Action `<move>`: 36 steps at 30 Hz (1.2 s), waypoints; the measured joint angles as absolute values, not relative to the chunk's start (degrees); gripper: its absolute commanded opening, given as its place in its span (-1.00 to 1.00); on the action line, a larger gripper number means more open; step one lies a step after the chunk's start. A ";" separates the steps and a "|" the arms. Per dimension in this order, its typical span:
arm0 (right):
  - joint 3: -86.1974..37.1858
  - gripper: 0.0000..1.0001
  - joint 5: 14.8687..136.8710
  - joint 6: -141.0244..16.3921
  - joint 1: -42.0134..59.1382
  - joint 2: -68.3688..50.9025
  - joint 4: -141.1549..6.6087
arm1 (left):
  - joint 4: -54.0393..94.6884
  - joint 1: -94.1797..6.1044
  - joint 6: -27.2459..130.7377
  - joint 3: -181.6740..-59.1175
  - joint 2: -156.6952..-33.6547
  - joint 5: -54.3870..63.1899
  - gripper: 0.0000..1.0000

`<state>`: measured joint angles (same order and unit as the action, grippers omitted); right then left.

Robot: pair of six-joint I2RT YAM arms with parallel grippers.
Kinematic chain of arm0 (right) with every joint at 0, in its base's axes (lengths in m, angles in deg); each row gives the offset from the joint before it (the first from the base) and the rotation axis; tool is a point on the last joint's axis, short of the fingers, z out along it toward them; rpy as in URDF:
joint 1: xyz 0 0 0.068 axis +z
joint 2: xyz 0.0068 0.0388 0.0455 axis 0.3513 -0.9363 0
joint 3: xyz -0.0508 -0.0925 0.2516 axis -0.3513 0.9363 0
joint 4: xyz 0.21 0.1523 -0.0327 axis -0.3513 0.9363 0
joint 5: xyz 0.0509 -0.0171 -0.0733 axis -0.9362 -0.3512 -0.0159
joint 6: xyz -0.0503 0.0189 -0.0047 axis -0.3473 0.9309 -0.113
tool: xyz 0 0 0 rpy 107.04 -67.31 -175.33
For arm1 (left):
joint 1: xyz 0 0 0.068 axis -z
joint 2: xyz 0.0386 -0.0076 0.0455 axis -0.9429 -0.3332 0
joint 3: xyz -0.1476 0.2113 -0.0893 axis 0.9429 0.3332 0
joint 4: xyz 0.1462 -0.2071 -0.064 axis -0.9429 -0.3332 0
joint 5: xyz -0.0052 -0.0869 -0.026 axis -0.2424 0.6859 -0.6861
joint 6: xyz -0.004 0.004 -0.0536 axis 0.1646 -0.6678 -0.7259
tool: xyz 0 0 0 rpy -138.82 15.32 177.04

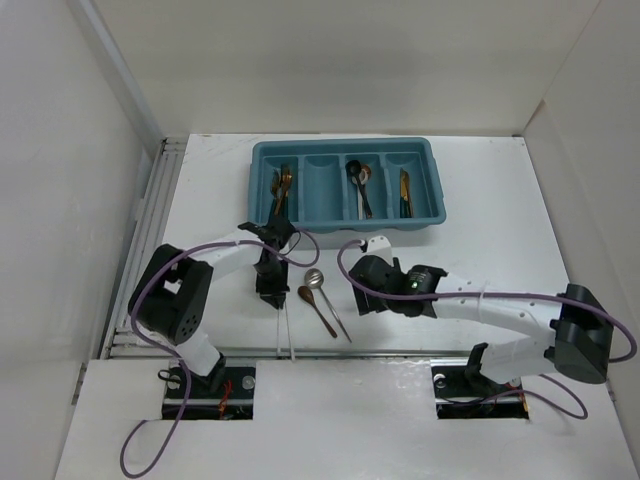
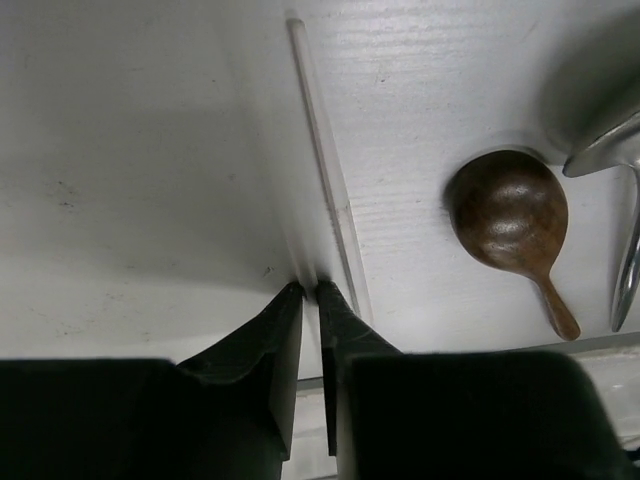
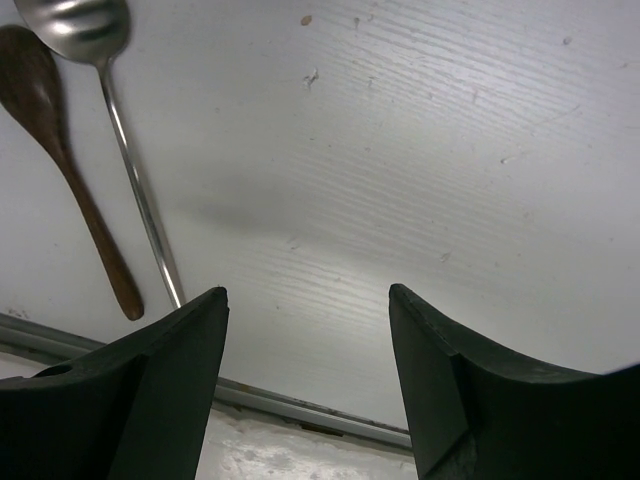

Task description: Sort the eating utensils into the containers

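The teal tray [image 1: 345, 216] stands at the far middle of the table. Its leftmost slot holds copper utensils [image 1: 283, 186], its third slot spoons [image 1: 360, 186], its fourth slot copper and dark pieces [image 1: 404, 192]. Two white chopsticks [image 1: 288, 332] lie near the front edge. My left gripper [image 1: 270, 297] is down around their middle, jaws shut to a thin slit on one white chopstick [image 2: 307, 268]; the other chopstick [image 2: 325, 165] lies just right of the fingers. A brown wooden spoon [image 1: 317, 308] [image 2: 512, 215] and a silver spoon [image 1: 326, 298] [image 3: 120, 140] lie beside them. My right gripper [image 1: 362, 298] [image 3: 307, 292] is open and empty over bare table, right of the spoons.
A metal rail [image 1: 330, 353] runs along the table's near edge, under the chopsticks' near ends. White walls enclose the table on the left, right and far side. The tray's second slot [image 1: 322, 186] shows no utensils.
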<state>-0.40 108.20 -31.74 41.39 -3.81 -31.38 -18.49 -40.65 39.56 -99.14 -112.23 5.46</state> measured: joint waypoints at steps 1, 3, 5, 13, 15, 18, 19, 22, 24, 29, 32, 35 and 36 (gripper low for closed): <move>-0.40 0.42 108.64 -31.66 41.41 -3.46 -30.83 | -19.17 -40.65 39.40 -99.80 -113.00 5.59 -0.88; -0.40 0.44 109.40 -31.39 41.41 -2.35 -29.65 | -20.32 -40.67 39.18 -100.91 -114.46 5.86 -1.00; -0.40 0.44 110.32 -31.05 41.41 -0.71 -28.43 | -21.22 -40.67 39.14 -101.50 -115.45 6.05 -1.00; -0.40 0.44 113.27 -29.25 41.41 5.61 -25.54 | -21.88 -40.65 38.94 -102.16 -115.29 6.77 -1.00; -0.40 0.44 113.73 -29.01 41.41 5.98 -25.30 | -21.90 -40.36 39.49 -102.16 -114.79 6.69 -1.00; -0.40 0.44 114.38 -29.23 41.41 5.65 -25.06 | -21.66 -39.31 40.52 -102.16 -113.22 6.62 -1.00; -0.49 0.44 114.58 -29.38 41.41 5.24 -25.00 | -21.72 -38.83 40.65 -102.16 -112.04 6.80 -1.00; -0.99 0.44 114.73 -30.41 41.41 3.36 -25.02 | -21.74 -37.78 40.76 -102.16 -107.62 7.39 -1.00; -1.56 0.44 114.78 -31.39 41.41 2.22 -24.80 | -21.74 -37.59 40.76 -102.16 -104.98 7.95 -1.00; -3.20 0.44 115.15 -32.88 41.41 1.43 -24.84 | -22.07 -37.65 40.74 -102.16 -101.74 9.20 -1.00; -3.50 0.44 115.41 -33.34 41.41 1.45 -24.89 | -23.45 -37.00 40.87 -103.95 -101.74 10.88 -1.00; -3.59 0.49 115.98 -33.56 41.41 1.45 -24.84 | -25.74 -35.36 41.72 -114.11 -104.67 11.39 -1.00; -3.68 0.49 116.37 -33.60 41.41 1.45 -24.80 | -26.09 -34.99 42.20 -119.95 -106.79 11.12 -1.00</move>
